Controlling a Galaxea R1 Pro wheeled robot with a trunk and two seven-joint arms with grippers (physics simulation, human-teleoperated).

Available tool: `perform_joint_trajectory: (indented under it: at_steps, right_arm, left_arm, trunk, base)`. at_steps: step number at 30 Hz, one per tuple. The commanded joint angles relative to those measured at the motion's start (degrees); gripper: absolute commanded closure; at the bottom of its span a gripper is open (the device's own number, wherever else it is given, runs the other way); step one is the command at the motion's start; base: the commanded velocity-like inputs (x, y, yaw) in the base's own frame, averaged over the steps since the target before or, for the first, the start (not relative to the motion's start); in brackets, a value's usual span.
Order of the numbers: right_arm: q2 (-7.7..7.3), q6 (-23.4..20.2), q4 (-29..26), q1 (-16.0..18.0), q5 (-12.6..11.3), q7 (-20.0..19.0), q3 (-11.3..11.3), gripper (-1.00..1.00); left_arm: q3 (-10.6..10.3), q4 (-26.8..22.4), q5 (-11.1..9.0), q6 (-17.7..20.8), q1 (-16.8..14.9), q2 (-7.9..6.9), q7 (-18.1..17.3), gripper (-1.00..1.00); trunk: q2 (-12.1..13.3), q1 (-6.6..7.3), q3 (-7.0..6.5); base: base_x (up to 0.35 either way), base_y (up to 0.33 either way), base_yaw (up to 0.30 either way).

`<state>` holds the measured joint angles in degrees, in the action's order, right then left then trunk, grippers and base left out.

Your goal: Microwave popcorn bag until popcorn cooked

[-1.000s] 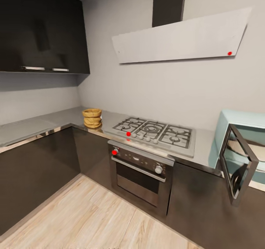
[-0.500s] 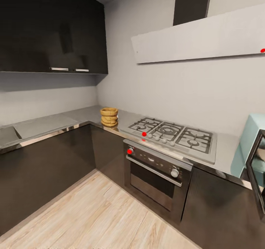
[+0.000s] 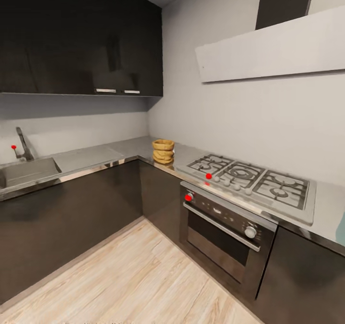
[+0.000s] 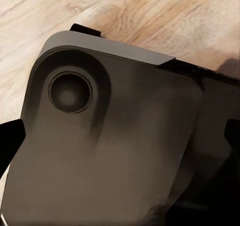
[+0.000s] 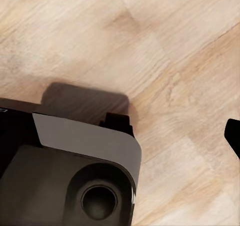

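Note:
The popcorn bag [image 3: 163, 151], a squat tan sack with bulging folds, stands on the grey countertop [image 3: 124, 149] near the inner corner, just left of the gas hob. A pale mint sliver at the head view's right edge is the microwave [image 3: 341, 229]; its door and window are out of view. My left gripper [image 4: 120, 141] hangs open over my own dark base, one fingertip [image 4: 11, 142] at each side of the left wrist view. My right gripper [image 5: 120, 141] also looks open above the wooden floor, with one dark fingertip [image 5: 233, 136] showing. Both hold nothing.
A steel gas hob [image 3: 251, 180] sits over a built-in oven [image 3: 225, 228] with silver knobs. A sink [image 3: 26, 170] with a tap is set in the left counter run. Dark cabinets line both walls; light wooden floor [image 3: 134, 276] lies between them and me.
The head view has swung left: the open microwave slid off the right edge, the sink came in at the left. The bag stands where it was on the counter.

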<state>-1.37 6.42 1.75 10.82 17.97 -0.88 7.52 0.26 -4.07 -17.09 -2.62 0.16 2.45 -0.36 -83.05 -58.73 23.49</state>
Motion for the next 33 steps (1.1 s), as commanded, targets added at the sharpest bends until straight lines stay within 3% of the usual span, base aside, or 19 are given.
perform_joint_trajectory:
  at_steps: [1,11,24,33]
  right_arm:
    - [-0.03,0.38,0.19,0.08,0.4,-0.09,0.48,-1.0]
    - [-0.05,0.5,0.19,0.08,0.4,-0.17,0.48,-1.0]
    - [-0.35,0.28,0.11,0.08,0.37,-1.21,0.92,-1.0]
    - [-0.24,0.27,0.12,0.08,0.53,-1.01,0.76,-1.0]
  left_arm:
    - [0.01,-0.06,-0.31,-0.1,0.02,0.01,-0.06,-1.0]
    - [0.36,-0.13,-0.78,-0.03,0.02,-0.02,-0.08,-1.0]
    - [0.38,-0.15,-0.82,0.16,0.02,-0.07,-0.44,-1.0]
    - [0.28,-0.23,-0.51,0.63,0.02,-0.34,-0.76,-1.0]
  trunk:
    - [-0.03,0.0,0.05]
    - [-0.03,0.0,0.05]
    - [-0.03,0.0,0.05]
    - [-0.03,0.0,0.05]
  base:
    - [0.0,0.0,0.281]
    - [0.0,0.0,0.264]
    - [0.002,0.0,0.01]
    - [0.267,0.0,0.0]
